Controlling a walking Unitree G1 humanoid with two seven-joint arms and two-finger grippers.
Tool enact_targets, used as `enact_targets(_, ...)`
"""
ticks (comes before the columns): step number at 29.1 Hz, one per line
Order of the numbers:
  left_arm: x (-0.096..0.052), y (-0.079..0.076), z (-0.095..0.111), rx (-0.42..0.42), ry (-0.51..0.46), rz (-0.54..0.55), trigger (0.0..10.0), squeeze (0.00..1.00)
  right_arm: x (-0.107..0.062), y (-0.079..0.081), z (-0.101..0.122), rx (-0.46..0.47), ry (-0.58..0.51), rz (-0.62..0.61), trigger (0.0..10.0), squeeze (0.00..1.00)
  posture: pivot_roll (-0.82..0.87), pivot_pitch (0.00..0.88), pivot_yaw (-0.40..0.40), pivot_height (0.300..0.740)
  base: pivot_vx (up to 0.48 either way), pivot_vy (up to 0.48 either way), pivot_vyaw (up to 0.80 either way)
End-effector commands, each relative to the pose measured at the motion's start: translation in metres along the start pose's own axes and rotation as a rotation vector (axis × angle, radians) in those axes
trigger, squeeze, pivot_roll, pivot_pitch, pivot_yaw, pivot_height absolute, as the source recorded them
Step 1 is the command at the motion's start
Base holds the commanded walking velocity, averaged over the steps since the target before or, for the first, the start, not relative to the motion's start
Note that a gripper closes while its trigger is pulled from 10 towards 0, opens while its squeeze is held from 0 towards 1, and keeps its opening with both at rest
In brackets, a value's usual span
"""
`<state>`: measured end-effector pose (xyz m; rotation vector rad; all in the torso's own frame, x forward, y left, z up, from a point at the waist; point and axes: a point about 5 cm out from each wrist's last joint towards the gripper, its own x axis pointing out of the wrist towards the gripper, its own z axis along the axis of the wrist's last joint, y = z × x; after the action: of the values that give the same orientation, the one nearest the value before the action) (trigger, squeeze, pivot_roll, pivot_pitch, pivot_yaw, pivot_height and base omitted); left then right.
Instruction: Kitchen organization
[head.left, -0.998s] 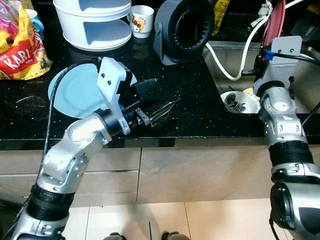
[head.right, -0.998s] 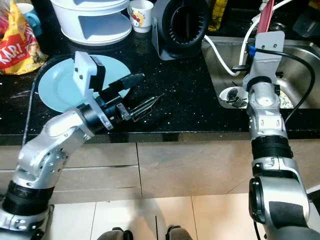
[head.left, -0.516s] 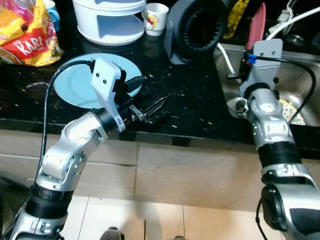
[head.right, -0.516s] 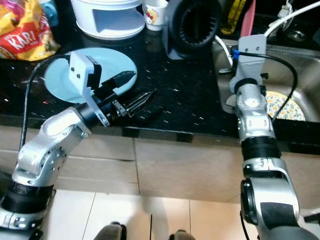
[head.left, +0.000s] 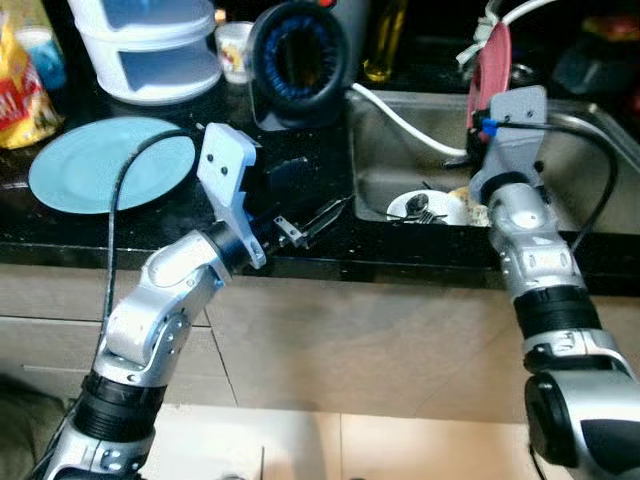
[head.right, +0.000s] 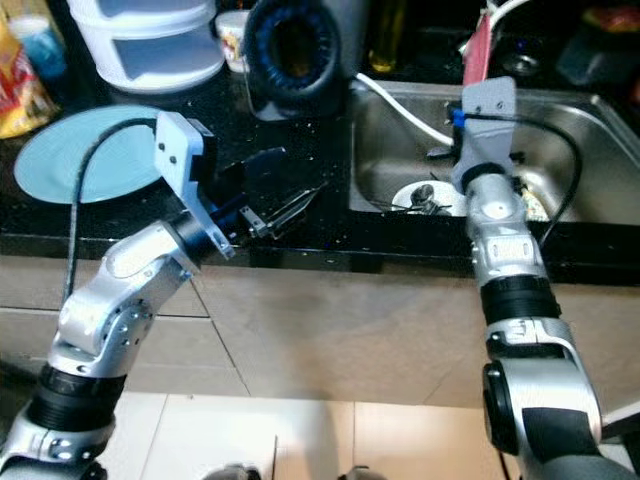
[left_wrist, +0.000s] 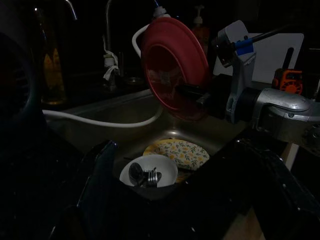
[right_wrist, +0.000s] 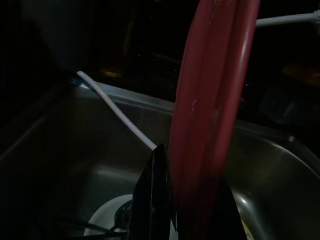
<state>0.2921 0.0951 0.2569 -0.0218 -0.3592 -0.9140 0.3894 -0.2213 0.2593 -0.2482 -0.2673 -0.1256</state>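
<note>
Red plate (left_wrist: 175, 67) over sink (head.left: 590, 150), bowl (left_wrist: 148, 175) below

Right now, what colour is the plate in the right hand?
Red. The plate, held upright over the sink, shows best in the left wrist view.

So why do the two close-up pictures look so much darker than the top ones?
Head views: brightly lit, slightly soft. Left wrist view: dim, yet the red plate and white bowl show. Right wrist view: darkest, the red plate close up and blurry against the shadowed sink.
</note>
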Motion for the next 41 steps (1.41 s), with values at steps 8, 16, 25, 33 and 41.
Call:
enact_targets(8,0.0,-0.004,-0.002,0.024,0.002,0.001,10.0,0.0,0.007,0.015,0.002,-0.051,0.018,0.024,10.0,0.0,0.11,0.109,-0.073,0.74,0.0,0.0,0.0)
enact_targets(16,-0.007,-0.001,0.002,0.051,0.01,0.041,10.0,0.0,0.018,0.025,0.006,-0.161,0.065,0.028,10.0,0.0,0.12,0.152,-0.086,0.74,0.0,0.0,0.0)
enact_targets(25,-0.015,-0.004,0.003,0.079,0.047,0.046,10.0,0.0,0.021,-0.026,0.001,-0.284,0.191,-0.138,10.0,0.0,0.11,0.215,-0.085,0.74,0.0,0.0,0.0)
enact_targets(33,-0.02,-0.004,0.008,0.109,0.068,0.032,10.0,0.0,0.018,-0.064,0.0,-0.196,0.277,-0.279,10.0,0.0,0.09,0.256,-0.08,0.74,0.0,0.0,0.0)
enact_targets(41,-0.02,-0.004,0.012,0.136,0.085,0.026,10.0,0.0,0.024,-0.039,-0.004,-0.061,0.327,-0.17,10.0,0.0,0.09,0.276,-0.08,0.74,0.0,0.0,0.0)
